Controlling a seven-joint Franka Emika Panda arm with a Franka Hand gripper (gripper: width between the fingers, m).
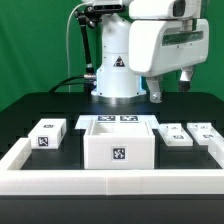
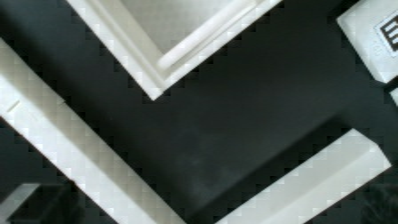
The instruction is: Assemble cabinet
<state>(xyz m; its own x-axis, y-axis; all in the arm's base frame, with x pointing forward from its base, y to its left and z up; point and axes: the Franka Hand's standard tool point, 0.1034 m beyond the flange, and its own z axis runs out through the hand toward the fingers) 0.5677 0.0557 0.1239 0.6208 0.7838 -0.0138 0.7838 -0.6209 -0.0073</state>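
You're basically at the start: box [image 1: 118, 150] sits in the middle, blocks [image 1: 47, 134] loose on both sides, nothing joined. Gripper [image 1: 171, 90] hangs up high and looks open and empty, though it's hard to be sure.

A robotics lab test rig is indicated. A white robot arm [image 1: 117, 65] is mounted at the far side of a black surface [image 1: 30, 115] and backed by a plain green curtain [image 1: 35, 40]. The work area is bounded by a low white frame [image 1: 18, 158]. Black-and-white marker tags [image 1: 118, 155] are carried by a white box [image 1: 95, 150].
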